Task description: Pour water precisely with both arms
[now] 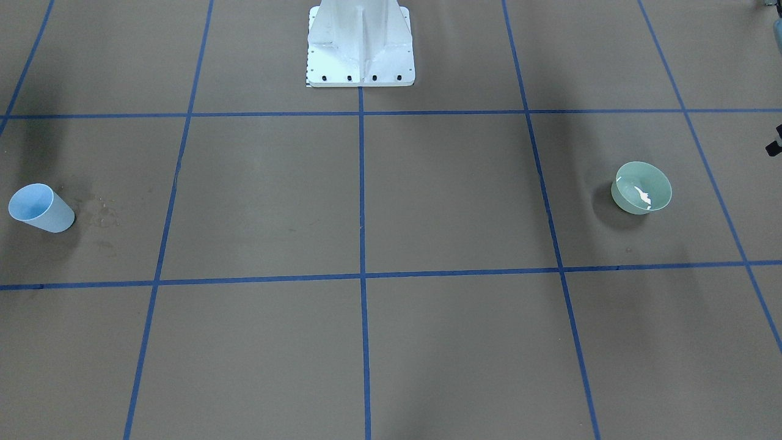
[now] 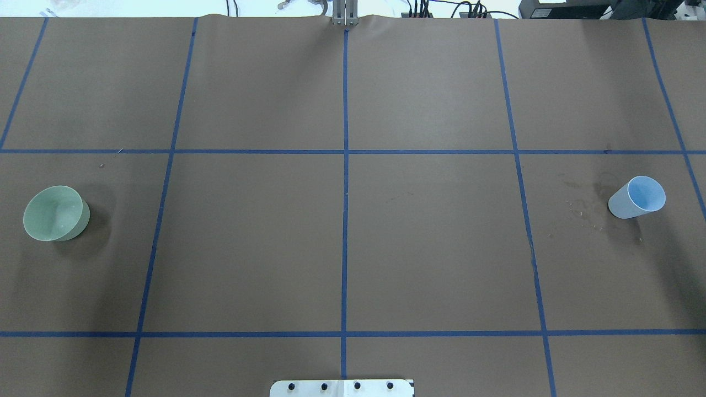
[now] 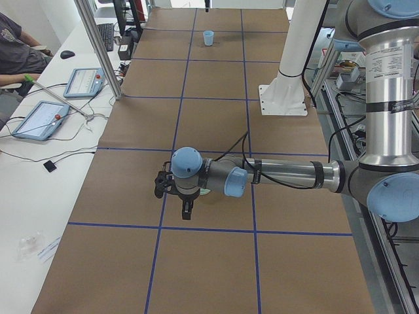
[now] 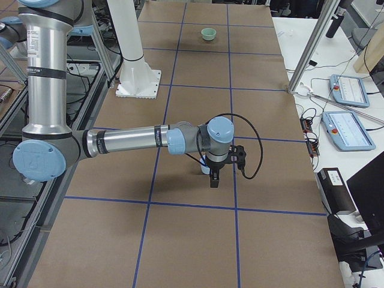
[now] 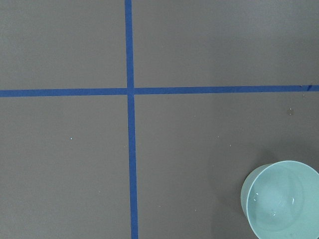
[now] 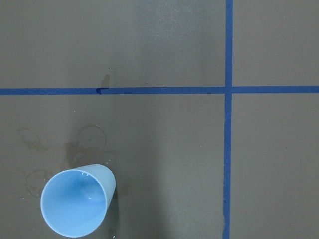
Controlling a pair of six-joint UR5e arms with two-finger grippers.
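A pale green bowl (image 2: 55, 213) stands on the brown paper on my left side; it also shows in the front view (image 1: 641, 188) and the left wrist view (image 5: 281, 199). White glints of water (image 1: 643, 195) lie inside it. A light blue cup (image 2: 637, 197) stands upright on my right side, also in the front view (image 1: 41, 209) and the right wrist view (image 6: 75, 201). My left gripper (image 3: 186, 210) hangs to the outer side of the bowl and my right gripper (image 4: 214, 179) to the outer side of the cup. Both show only in the side views, and both are open.
The white pedestal (image 1: 360, 43) stands at the table's middle on my side. Blue tape lines (image 2: 345, 165) grid the paper. Dark wet stains (image 2: 584, 204) lie beside the cup. A side table with tablets (image 3: 39, 118) and a seated person (image 3: 13, 46) border the far edge.
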